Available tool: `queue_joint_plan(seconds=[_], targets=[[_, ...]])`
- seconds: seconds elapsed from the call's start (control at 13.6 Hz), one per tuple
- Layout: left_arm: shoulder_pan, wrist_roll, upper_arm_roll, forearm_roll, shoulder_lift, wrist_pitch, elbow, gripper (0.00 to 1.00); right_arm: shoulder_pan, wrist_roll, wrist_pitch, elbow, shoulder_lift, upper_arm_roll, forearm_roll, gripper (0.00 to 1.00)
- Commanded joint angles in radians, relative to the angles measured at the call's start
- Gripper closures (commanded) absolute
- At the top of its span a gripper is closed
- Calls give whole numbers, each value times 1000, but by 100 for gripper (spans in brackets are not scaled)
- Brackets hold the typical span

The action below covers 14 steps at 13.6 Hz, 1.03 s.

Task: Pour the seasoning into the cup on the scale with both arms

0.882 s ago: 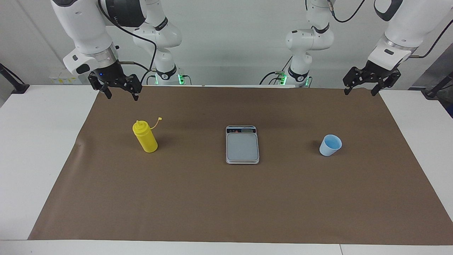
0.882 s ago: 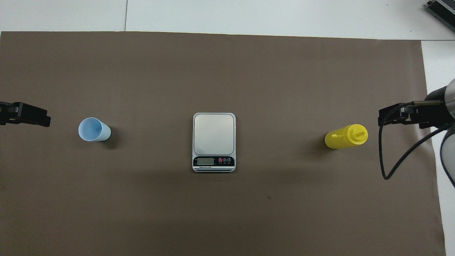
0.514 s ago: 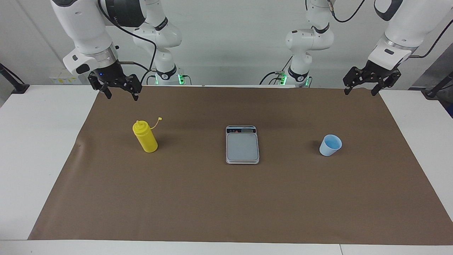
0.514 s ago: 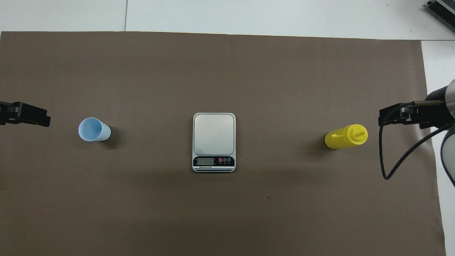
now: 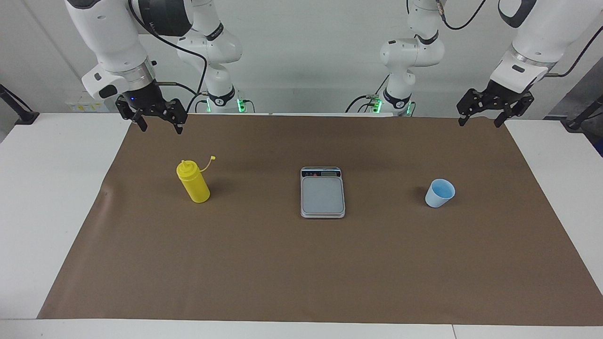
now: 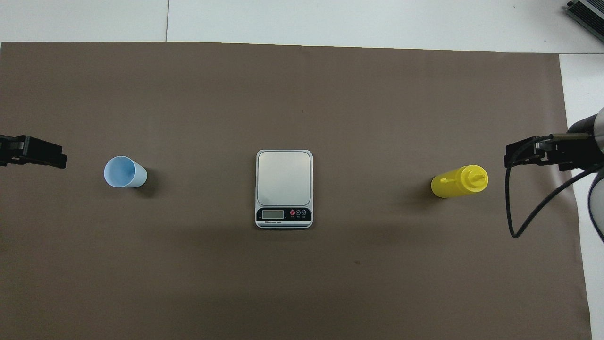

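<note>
Now the cup must be put on the scale

Nothing is held yet. The left gripper (image 5: 482, 115), fingers spread, hangs over the mat's edge at the left arm's end; it should be brought down around the cup (image 5: 440, 193) and closed gently, so the cup is not squashed. The right gripper (image 5: 157, 121), also spread, waits above the seasoning (image 5: 193, 181). The cup is small, light blue, upright, well apart from the scale (image 5: 322, 192).
</note>
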Motion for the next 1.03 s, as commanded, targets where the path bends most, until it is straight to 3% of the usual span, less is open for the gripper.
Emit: queue_joint_plan(seconds=[0.0,0.29,0.66,0.96], targets=[[17,0,-2,7,0,41,-21,0,-9,-18,2,-22,-22,3,8,0],[61,0,-2,7,64,169,-70,0,-7,-19,10,-21,-22,4,8,0],[100,-1,-2,6,104,425,-271,0,0,-15,14,-22,-22,4,10,0],[103,-7,-2,4,95,585,-426,0,-3,-19,13,-24,-22,4,10,0]])
